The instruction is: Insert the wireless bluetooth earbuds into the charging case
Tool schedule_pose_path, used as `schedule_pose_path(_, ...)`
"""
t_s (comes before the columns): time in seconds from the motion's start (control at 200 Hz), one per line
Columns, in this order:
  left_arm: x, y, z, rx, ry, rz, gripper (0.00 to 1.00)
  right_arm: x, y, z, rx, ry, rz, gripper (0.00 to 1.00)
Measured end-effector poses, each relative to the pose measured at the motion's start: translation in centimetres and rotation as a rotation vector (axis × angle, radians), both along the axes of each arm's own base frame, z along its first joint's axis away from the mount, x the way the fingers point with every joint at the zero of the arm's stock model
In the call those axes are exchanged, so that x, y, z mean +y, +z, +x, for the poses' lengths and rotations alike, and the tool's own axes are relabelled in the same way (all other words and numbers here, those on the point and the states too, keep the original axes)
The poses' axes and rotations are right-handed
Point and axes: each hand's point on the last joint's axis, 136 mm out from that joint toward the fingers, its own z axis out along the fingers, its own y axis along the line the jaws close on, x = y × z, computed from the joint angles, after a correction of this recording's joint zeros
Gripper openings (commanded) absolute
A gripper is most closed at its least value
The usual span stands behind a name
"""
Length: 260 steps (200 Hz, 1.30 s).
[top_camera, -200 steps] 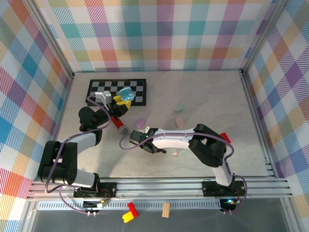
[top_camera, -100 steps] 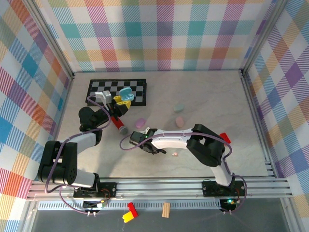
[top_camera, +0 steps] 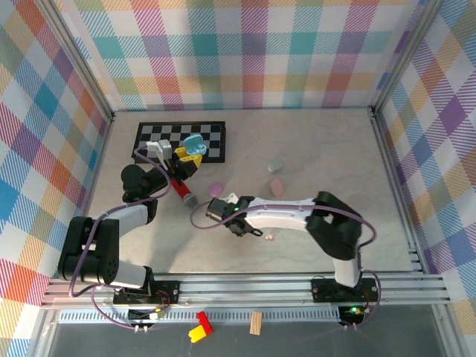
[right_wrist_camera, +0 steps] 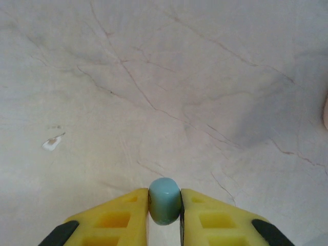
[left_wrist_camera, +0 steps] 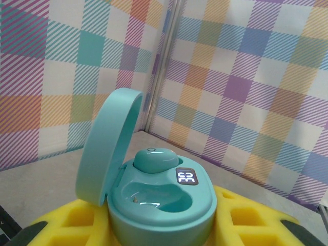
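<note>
My left gripper [left_wrist_camera: 164, 231] is shut on a teal charging case [left_wrist_camera: 163, 202], held up over the checkerboard's right end [top_camera: 193, 146]. The case's lid stands open on the left. One teal earbud [left_wrist_camera: 154, 159] sits in the far socket, and the near socket is bare. My right gripper [right_wrist_camera: 164, 218] is shut on a second small teal earbud [right_wrist_camera: 164, 201], pinched between the yellow fingers just above the marble table. In the top view this gripper [top_camera: 250, 229] is at mid-table. A tiny pink earbud [top_camera: 269, 237] lies just right of it.
A purple case [top_camera: 216, 188], a pink case [top_camera: 277, 187] and a mint case [top_camera: 276, 165] lie on the table. A red cylinder [top_camera: 181, 190] lies beside the left arm. The checkerboard [top_camera: 165, 136] is at the back left. A white speck [right_wrist_camera: 53, 142] marks the table.
My right jaws have closed the last bit onto the teal earbud, and the right arm's elbow has swung to the right. The left arm and case have stayed still.
</note>
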Motion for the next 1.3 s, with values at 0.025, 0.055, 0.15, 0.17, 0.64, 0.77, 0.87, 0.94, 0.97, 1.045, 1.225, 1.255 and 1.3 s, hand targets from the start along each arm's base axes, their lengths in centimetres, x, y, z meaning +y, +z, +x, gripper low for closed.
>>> schedule_pose_path(0.025, -0.1, 0.0, 0.0, -0.003, 0.001, 0.002, 0.29, -0.1, 0.9, 0.1, 0.001, -0.012, 0.046, 0.2)
schedule_pose_path(0.055, -0.2, -0.1, -0.1, -0.005, 0.001, 0.004, 0.29, -0.2, 1.9, 0.3, 0.002, -0.026, 0.098, 0.2)
schedule_pose_path(0.15, -1.0, -0.5, -0.3, -0.015, -0.006, 0.015, 0.29, -0.5, 5.7, 1.3, 0.007, -0.082, 0.305, 0.2)
schedule_pose_path(0.17, -1.3, -0.6, -0.4, -0.017, -0.011, 0.018, 0.29, -0.6, 6.5, 1.6, 0.008, -0.094, 0.352, 0.21)
schedule_pose_path(0.64, -8.0, -3.1, -2.4, -0.12, -0.007, 0.138, 0.29, -1.2, 19.1, 3.2, 0.084, -0.112, 0.997, 0.21)
schedule_pose_path(0.77, -9.6, -4.4, -3.1, -0.128, -0.014, 0.2, 0.29, -0.6, 20.9, 3.1, 0.106, -0.075, 1.087, 0.21)
schedule_pose_path(0.87, -10.3, -4.9, -3.4, -0.139, -0.012, 0.23, 0.29, 0.0, 21.5, 2.7, 0.126, -0.049, 1.117, 0.21)
schedule_pose_path(0.94, -10.7, -5.2, -3.6, -0.146, -0.012, 0.245, 0.29, 0.2, 21.7, 2.6, 0.137, -0.038, 1.129, 0.21)
schedule_pose_path(0.97, -10.9, -5.2, -3.7, -0.151, -0.014, 0.249, 0.29, 0.4, 21.8, 2.6, 0.143, -0.036, 1.132, 0.21)
schedule_pose_path(1.045, -11.4, -5.3, -4.0, -0.161, -0.019, 0.259, 0.29, 0.7, 21.9, 2.8, 0.146, -0.028, 1.139, 0.21)
schedule_pose_path(1.225, -12.5, -5.6, -4.7, -0.177, -0.043, 0.285, 0.29, 1.3, 21.3, 3.3, 0.161, -0.03, 1.142, 0.21)
schedule_pose_path(1.255, -12.6, -5.7, -4.8, -0.178, -0.045, 0.29, 0.29, 1.4, 21.2, 3.3, 0.163, -0.031, 1.14, 0.21)
schedule_pose_path(1.3, -12.8, -5.9, -5.0, -0.178, -0.051, 0.298, 0.29, 1.5, 21.1, 3.4, 0.165, -0.033, 1.138, 0.21)
